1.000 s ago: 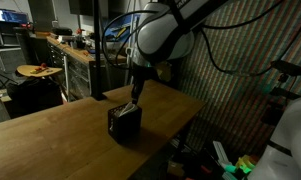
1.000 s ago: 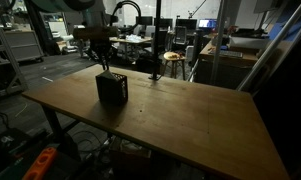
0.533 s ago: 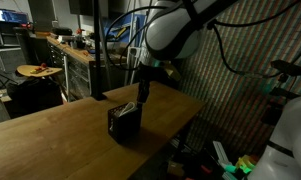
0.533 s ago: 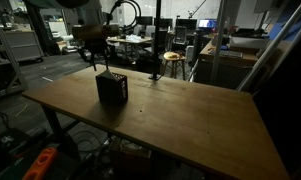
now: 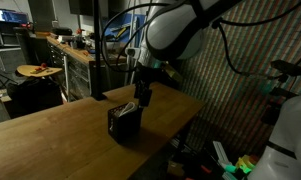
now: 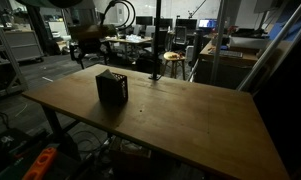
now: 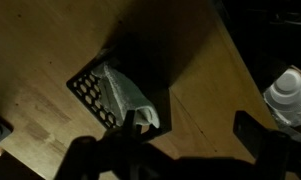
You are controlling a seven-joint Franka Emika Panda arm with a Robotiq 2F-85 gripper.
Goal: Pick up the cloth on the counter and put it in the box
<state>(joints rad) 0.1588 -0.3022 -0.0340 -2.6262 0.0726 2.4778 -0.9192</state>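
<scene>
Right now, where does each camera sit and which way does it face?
An exterior view: near the counter's end, facing the arm, gripper above the box.
An exterior view: higher, across the counter; box and arm left of centre.
Wrist view: looks down on the cloth in the box; gripper dark at bottom.
All three share the box.

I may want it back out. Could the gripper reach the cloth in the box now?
Probably yes: the gripper hangs open above and to one side of the box, whose top is uncovered, with the cloth exposed inside.
</scene>
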